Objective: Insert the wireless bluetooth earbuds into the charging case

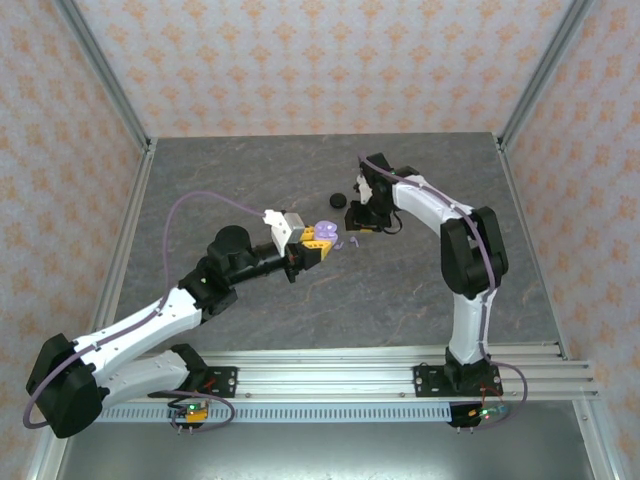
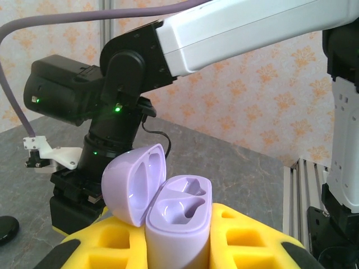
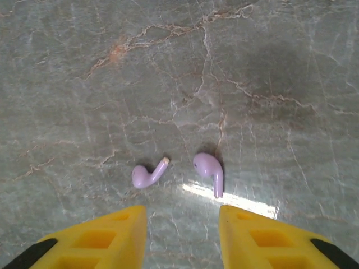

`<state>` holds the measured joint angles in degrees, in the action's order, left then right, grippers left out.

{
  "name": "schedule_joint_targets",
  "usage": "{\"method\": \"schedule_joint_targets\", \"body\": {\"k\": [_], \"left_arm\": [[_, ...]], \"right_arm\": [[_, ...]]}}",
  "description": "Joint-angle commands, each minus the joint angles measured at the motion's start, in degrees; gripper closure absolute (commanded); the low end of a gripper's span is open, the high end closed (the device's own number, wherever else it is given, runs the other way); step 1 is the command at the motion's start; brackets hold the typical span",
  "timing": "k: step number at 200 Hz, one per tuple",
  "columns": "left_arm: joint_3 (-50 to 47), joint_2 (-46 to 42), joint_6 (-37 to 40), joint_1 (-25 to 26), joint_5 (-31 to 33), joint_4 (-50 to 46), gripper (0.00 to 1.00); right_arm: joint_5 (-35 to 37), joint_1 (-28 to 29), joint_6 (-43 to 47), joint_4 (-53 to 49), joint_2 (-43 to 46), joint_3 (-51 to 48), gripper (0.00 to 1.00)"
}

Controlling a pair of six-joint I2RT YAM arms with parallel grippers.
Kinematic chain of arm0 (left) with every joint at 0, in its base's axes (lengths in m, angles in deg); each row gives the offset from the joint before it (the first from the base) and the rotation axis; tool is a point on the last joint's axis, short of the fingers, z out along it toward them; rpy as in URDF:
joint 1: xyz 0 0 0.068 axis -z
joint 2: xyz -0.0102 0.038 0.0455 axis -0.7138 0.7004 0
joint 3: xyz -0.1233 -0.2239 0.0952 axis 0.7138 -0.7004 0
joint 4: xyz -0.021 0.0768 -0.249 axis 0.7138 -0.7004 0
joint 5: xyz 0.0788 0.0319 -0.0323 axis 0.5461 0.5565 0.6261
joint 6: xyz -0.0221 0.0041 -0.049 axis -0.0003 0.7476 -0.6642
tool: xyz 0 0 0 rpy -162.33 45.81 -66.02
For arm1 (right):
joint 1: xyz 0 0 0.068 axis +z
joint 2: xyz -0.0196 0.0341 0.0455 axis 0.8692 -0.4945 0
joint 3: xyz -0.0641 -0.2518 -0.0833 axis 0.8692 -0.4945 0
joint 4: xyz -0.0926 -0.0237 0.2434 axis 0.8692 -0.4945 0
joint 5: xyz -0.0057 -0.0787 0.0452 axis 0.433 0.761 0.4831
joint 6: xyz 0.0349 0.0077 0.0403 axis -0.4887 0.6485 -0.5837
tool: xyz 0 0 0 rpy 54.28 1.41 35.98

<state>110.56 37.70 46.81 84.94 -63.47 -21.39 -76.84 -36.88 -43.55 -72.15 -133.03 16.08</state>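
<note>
— Where are the lavender earbuds (image 3: 208, 171)?
— Lying near the middle of the surface (image 3: 269, 84), just ahead of the right jaws, which stand apart, empty. The left jaws clench the open lavender case (image 2: 178, 224).

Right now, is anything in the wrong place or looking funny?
Yes. Two lavender earbuds lie loose on the table, side by side but not touching. Their lavender case, gripped in the left claw, stands open with both slots empty. Nothing looks broken or spilled.
</note>
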Motion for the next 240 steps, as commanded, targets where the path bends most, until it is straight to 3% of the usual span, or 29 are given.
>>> {"method": "schedule_joint_targets", "body": {"k": [1,141,240], "left_arm": [[-0.37,-1.54,0.27,0.49,1.62,-0.70,0.87],[-0.45,-0.88,1.11,0.51,2.36,-1.77,0.87],[-0.29,0.12,0.72,0.50,2.22,-1.43,0.87]], "right_arm": [[1.83,0.59,0.26,-2.62,-2.04,3.27,0.62],[10.78,3.26,-0.90,-10.05,-10.24,11.23,0.66],[9.75,3.81,-1.02,-10.58,-11.82,12.45,0.66]]}}
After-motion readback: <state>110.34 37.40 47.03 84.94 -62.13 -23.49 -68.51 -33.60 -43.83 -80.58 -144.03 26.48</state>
